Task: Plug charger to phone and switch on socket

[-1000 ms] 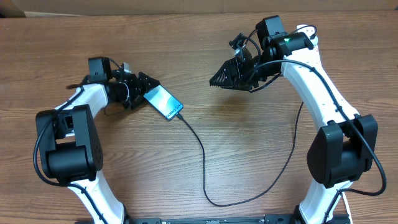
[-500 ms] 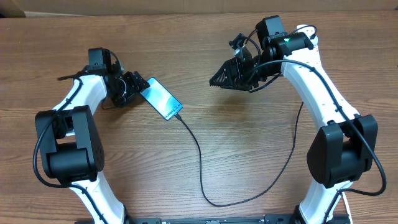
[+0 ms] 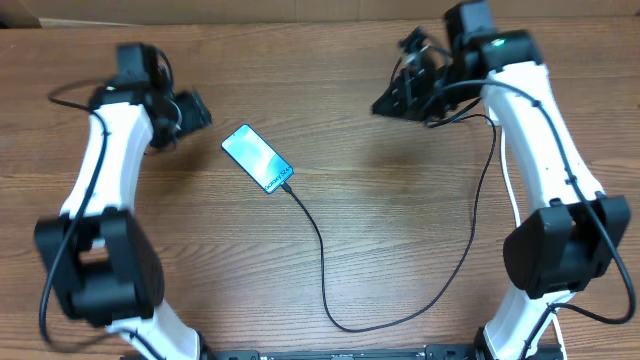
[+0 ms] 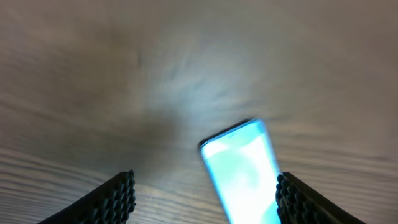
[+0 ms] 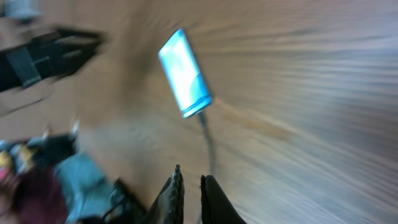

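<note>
The phone [image 3: 257, 158] lies flat on the wooden table, its screen glowing blue-teal. The charger's black cable [image 3: 322, 260] meets the phone's lower right end, loops toward the front edge and rises to the right. Its white plug adapter and the socket are out of view. My left gripper [image 3: 192, 110] is open and empty, up and left of the phone, apart from it. In the left wrist view the phone [image 4: 244, 177] shows between my open fingers [image 4: 205, 200]. My right gripper [image 3: 388, 100] is shut and empty right of centre, toward the back. In the right wrist view its fingers [image 5: 190, 190] sit near the phone [image 5: 184, 74] and cable [image 5: 208, 142].
The table's far edge [image 3: 300, 22] runs along the top of the overhead view. Both wrist views are blurred by motion. Dark and teal clutter [image 5: 56, 186] shows at the lower left of the right wrist view.
My left gripper has drawn back up and left, away from the phone, leaving it on the table. My right gripper has moved up and to the right.
</note>
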Robot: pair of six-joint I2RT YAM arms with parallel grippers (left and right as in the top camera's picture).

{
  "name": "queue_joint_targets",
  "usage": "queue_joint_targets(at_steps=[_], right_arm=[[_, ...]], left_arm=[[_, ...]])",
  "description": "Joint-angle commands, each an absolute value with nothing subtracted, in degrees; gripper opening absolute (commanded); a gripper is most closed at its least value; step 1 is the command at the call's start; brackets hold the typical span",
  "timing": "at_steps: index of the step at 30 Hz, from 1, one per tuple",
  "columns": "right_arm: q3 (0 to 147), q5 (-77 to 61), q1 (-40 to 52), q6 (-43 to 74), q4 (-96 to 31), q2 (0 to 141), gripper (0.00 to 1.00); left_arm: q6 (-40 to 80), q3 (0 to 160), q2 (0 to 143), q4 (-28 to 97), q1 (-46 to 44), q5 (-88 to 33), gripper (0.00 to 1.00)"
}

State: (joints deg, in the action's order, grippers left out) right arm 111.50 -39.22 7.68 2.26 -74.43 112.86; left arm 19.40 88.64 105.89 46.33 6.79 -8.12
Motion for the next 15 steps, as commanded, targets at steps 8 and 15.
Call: queue_joint_targets(at_steps=[8, 15], right_arm=[[119.3, -14.0, -6.1, 13.3, -74.8, 110.5, 0.04], [119.3, -13.6, -14.2, 15.0, -69.3, 112.2, 0.03]], left_arm=[[16.7, 90.6, 97.7, 46.8, 7.0, -7.1, 0.75], [16.7, 90.6, 97.8, 47.4, 7.0, -7.0, 1.0]])
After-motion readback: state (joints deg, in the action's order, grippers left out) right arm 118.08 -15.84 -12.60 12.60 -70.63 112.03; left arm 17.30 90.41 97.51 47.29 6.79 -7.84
